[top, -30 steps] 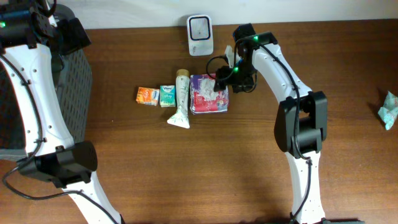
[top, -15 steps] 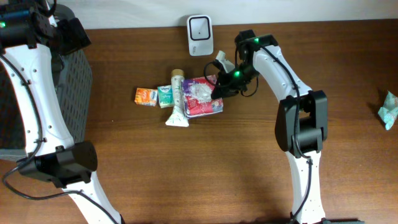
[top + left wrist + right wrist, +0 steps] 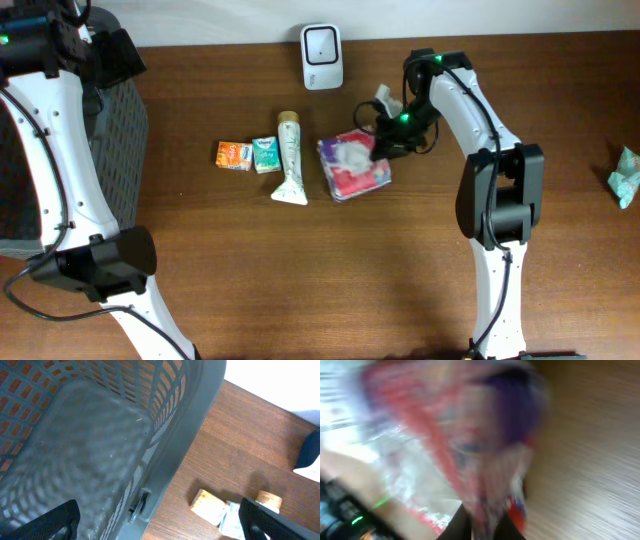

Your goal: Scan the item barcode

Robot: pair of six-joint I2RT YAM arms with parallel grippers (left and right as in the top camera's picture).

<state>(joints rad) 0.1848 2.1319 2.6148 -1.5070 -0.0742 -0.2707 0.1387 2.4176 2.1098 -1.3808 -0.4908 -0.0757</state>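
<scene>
Overhead, the right gripper [image 3: 379, 147] meets the upper right corner of the pink-and-red tissue pack [image 3: 352, 170], which lies on the wooden table [image 3: 300, 270] just right of a white tube [image 3: 289, 160] and below the white scanner [image 3: 322, 43]. Right wrist footage is badly blurred, yet the pack's plastic wrapper narrows down between the two dark fingers [image 3: 461, 522], pinched there. Off at the left, the left gripper [image 3: 165, 521] hangs with its jaws spread wide over the rim of a grey mesh basket [image 3: 190, 435].
</scene>
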